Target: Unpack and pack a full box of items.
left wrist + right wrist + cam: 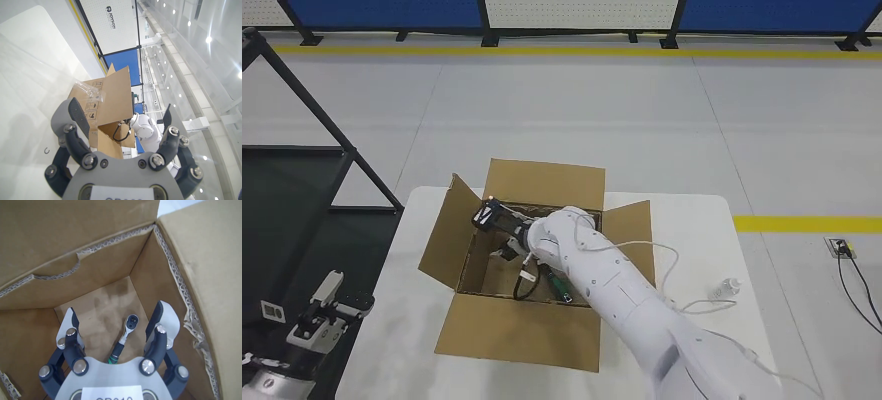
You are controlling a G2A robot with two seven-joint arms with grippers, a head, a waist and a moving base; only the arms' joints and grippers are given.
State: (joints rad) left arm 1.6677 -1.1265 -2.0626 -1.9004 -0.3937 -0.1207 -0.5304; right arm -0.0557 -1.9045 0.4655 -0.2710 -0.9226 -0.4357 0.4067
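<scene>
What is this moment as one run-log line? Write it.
right hand: open, inside box, above ratchet wrench | ratchet wrench: flat on box floor, not gripped | left hand: open, empty, apart from box

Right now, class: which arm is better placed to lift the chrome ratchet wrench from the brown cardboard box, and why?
Right: the right gripper hangs open inside the brown cardboard box over the chrome ratchet wrench; the left gripper is well outside the box.

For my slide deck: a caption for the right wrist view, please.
Open right gripper hovers over a ratchet wrench lying on the floor of the cardboard box.
</scene>
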